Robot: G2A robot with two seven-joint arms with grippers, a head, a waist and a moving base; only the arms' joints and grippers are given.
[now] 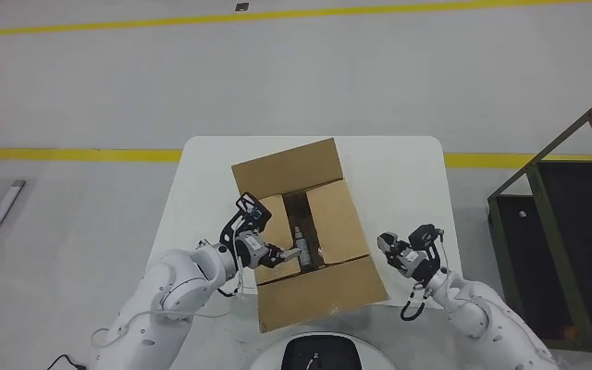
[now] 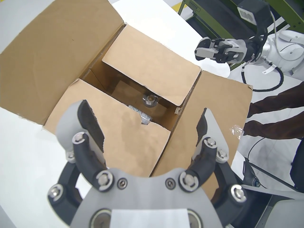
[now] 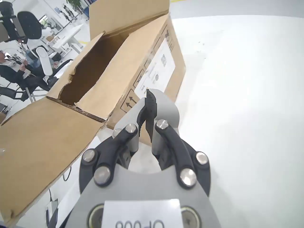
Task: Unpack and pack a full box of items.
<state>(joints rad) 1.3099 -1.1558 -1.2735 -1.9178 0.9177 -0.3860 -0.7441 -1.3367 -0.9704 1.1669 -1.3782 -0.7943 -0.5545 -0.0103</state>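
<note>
Cardboard box [image 1: 319, 171] sat on the white table [image 1: 398, 166], outer flaps open, as the left gripper [image 2: 144, 119], fingers apart, hovered over its left inner flap [image 2: 114, 122], bottles [image 2: 150, 100] inside apparently not yet unpacked, and the right gripper [image 3: 148, 100], fingers together, hung beside it.

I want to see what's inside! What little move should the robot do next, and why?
Probably the left gripper should dip down into the gap between the two inner flaps. Its jaws are open just above the box, and a shiny item shows in that gap, so it looks ready to grab it.
</note>
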